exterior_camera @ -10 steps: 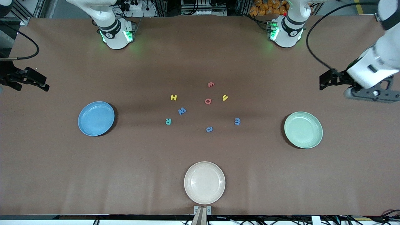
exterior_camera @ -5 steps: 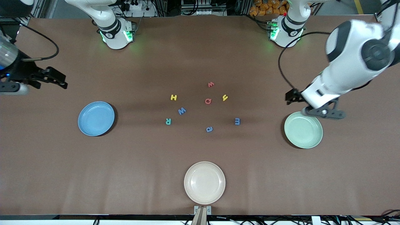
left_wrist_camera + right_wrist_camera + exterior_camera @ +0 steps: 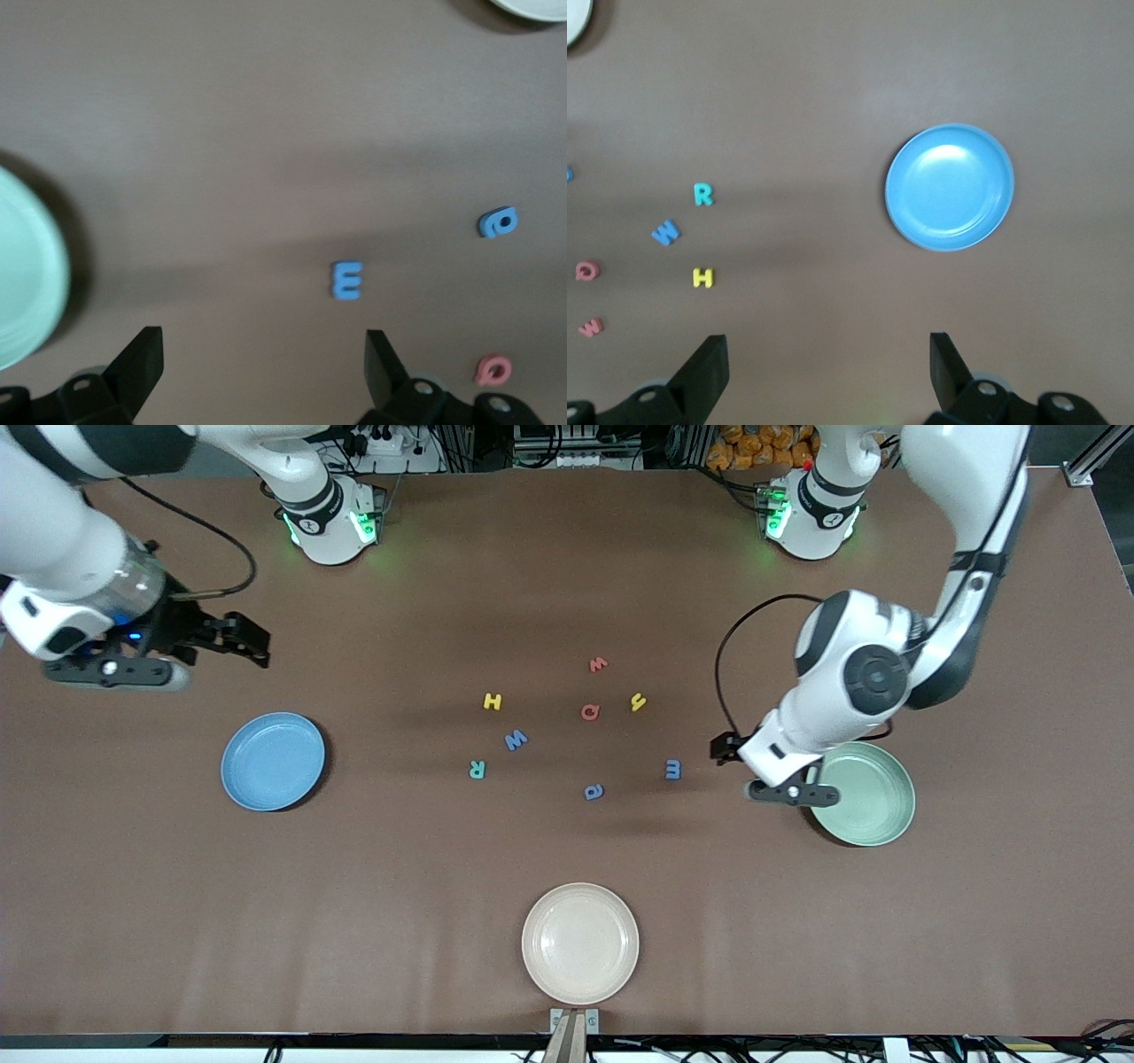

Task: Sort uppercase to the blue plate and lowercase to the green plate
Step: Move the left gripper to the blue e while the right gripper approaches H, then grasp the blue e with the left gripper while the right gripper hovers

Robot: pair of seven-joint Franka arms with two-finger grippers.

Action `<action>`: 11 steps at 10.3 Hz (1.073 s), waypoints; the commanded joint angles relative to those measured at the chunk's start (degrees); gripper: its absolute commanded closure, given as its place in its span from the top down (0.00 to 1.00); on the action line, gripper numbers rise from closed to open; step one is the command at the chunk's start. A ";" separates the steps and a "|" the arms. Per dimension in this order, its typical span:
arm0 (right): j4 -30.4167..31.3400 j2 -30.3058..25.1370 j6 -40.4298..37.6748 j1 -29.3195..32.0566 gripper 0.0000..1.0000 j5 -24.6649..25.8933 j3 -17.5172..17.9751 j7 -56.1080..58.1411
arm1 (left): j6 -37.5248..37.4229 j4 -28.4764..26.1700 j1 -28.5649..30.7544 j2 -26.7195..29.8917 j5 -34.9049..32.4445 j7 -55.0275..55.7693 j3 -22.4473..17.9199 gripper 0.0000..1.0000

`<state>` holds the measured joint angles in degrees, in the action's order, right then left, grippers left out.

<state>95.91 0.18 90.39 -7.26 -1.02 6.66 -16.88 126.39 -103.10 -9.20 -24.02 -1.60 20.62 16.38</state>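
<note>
A: What changed just then?

B: Both of our arms swung in from the table's ends. A moment before, they were way out by the edges. Our left gripper (image 3: 725,749) came over the bare table just beside the green plate (image 3: 873,802), close to the blue m (image 3: 673,769). Our right gripper (image 3: 251,638) came in too, over the table above the blue plate (image 3: 273,761).

A: Did we grab anything?

B: No. Both sets of fingers were wide apart and held nothing. All eight letters lay on the table in the middle, between the two plates. Both plates had nothing in them.

A: So the sorting had not begun?

B: Right. We think we were just getting ready for the first pick. The m was the closest small letter to our left gripper.

A: How were the arms standing?

B: Our left arm was bent over, wrist pointing down. Its camera saw the m (image 3: 346,280) between the fingers. Our right arm reached in high, and its camera saw the blue plate (image 3: 950,187), with the yellow H (image 3: 702,277) farther off.
</note>
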 commanded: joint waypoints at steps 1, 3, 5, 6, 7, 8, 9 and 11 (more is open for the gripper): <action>6.19 -1.06 4.60 -2.41 1.00 -0.04 1.94 -3.76 | 4.12 1.14 -4.94 -4.97 -9.34 11.40 -0.03 1.00; 11.46 -1.06 9.43 -3.72 1.00 -0.04 5.27 -10.07 | 4.74 2.54 -6.62 -8.22 -12.37 15.58 -0.03 1.00; 15.16 -0.36 15.22 -4.25 1.00 -0.04 6.78 -10.72 | 7.98 2.64 -7.76 -10.86 -12.37 17.25 -0.03 1.00; 18.83 -0.36 19.87 -4.43 1.00 -0.04 8.26 -10.81 | 8.26 2.64 -8.03 -12.01 -12.37 17.35 -0.03 1.00; 22.52 -0.27 24.53 -4.43 1.00 -0.04 9.06 -11.68 | 9.13 2.47 -7.94 -13.15 -12.37 17.35 -0.03 1.00; 25.69 -0.10 28.66 -4.87 1.00 -0.04 9.85 -11.95 | 10.62 2.03 -7.94 -13.95 -12.46 17.35 -0.03 0.97; 26.94 1.56 31.92 -5.83 1.00 -0.04 10.12 -12.30 | 10.98 1.59 -7.86 -14.39 -12.46 17.35 -0.03 0.95; 26.96 5.78 35.45 -8.73 1.00 -0.04 11.08 -19.12 | 11.07 1.06 -7.68 -15.09 -12.46 17.26 -0.03 0.86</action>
<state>122.93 3.53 123.45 -14.14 -1.02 16.85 -31.29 136.85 -101.96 -16.74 -38.73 -12.34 36.12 16.43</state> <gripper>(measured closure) 0.000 0.101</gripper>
